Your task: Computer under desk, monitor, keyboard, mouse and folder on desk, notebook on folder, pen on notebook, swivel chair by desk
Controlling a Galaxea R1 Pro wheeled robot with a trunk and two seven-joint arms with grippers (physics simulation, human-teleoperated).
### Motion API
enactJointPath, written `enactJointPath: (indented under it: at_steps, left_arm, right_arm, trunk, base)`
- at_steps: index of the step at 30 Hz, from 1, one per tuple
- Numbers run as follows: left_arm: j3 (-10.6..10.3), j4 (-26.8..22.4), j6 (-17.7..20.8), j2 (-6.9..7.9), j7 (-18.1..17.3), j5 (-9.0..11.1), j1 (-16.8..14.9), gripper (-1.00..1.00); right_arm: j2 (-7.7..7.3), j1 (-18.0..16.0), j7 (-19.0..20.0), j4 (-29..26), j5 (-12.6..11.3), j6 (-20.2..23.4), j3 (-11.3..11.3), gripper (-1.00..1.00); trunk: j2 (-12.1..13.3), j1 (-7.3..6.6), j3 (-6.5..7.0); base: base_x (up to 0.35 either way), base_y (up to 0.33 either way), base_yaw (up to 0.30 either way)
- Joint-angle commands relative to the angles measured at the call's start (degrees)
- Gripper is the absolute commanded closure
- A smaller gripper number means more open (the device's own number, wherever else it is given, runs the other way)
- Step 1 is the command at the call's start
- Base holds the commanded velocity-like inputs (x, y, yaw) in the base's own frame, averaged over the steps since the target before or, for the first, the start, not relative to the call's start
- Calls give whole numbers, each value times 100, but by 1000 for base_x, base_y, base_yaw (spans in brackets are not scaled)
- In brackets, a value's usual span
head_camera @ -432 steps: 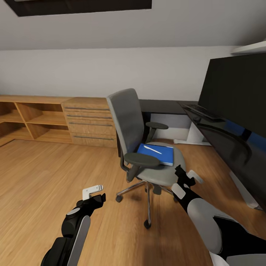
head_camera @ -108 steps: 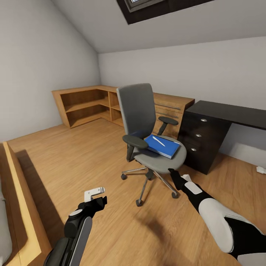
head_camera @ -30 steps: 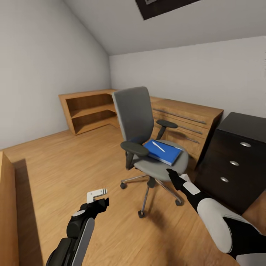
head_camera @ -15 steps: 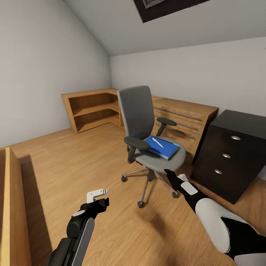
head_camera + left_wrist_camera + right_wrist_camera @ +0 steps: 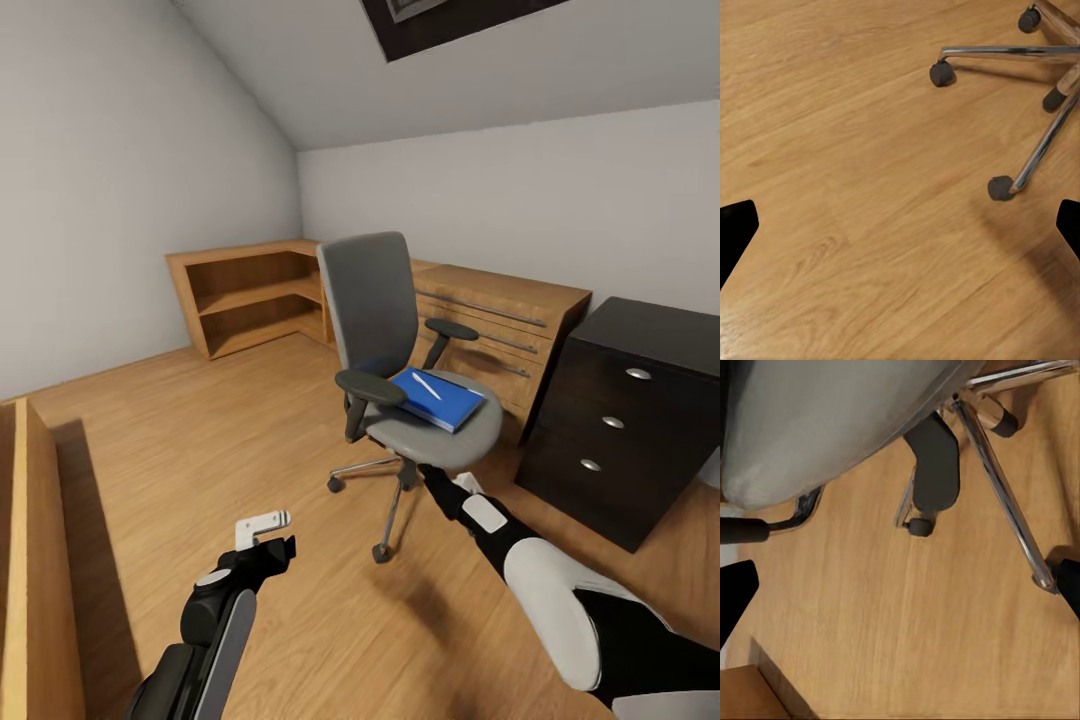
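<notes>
Left gripper (image 5: 262,532): jaws spread wide, nothing between them, touching nothing. The left wrist view shows both fingertips (image 5: 735,232) as dark corners at opposite frame edges with bare wood floor (image 5: 855,187) between, plus the chrome legs and casters of the chair base (image 5: 1020,172) off to one side. In the head view it hangs low over the floor, well apart from the chair.

Right gripper (image 5: 436,482): jaws also look spread and empty. In the right wrist view one fingertip (image 5: 733,596) sits at each frame edge with floor between; the head view is too foreshortened to confirm the gap. That wrist view looks down past the edge of the grey seat pan, the black lever under it, and a chrome leg. The head view puts this gripper just below the front edge of the seat; I can't tell whether it touches.

The head view alone gives the room. Swivel chair (image 5: 400,370) stands mid-floor, near the black drawer unit (image 5: 620,420) but apart from it. Blue folder (image 5: 440,398) lies flat on the seat, with a white pen (image 5: 427,386) on top of it. A separate notebook can't be made out there. Wooden shelving (image 5: 255,300) and wooden drawers (image 5: 500,320) run along the walls behind.
</notes>
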Motion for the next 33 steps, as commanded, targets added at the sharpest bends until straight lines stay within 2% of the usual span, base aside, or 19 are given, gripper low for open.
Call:
enactJointPath:
  at_steps: [1,4,5,7,25,33]
  left_arm:
    - [-5,0,15,0,54,60,-3,-100]
    - [-53,11,11,-2,57,53,-3,-100]
    - [-237,11,10,9,64,56,-3,-100]
    - [-261,11,10,8,68,58,-3,-100]
    - [-280,11,10,24,70,68,-3,-100]
    - [-286,11,10,16,67,69,-3,-100]
  right_arm:
    - [17,-2,12,-9,7,26,-49,-100]
    - [14,-2,20,-18,5,19,-72,-100]
    - [13,-2,20,-16,7,-51,-74,-100]
    - [13,-2,20,-15,7,-69,-73,-100]
    - [13,-2,55,-7,16,-95,-65,-100]
    - [21,-2,55,-1,16,-97,-65,-100]
  trunk:
    - [-2,-1,-5]
    - [-2,-1,-5]
    - [-2,-1,-5]
    - [-2,-1,-5]
    - [-2,-1,-5]
    - [-2,-1,-5]
  base:
    - [0,0,0]
    - [49,0,0]
    - [288,0,0]
    - [299,0,0]
    - [315,3,0]
    - [321,105,0]
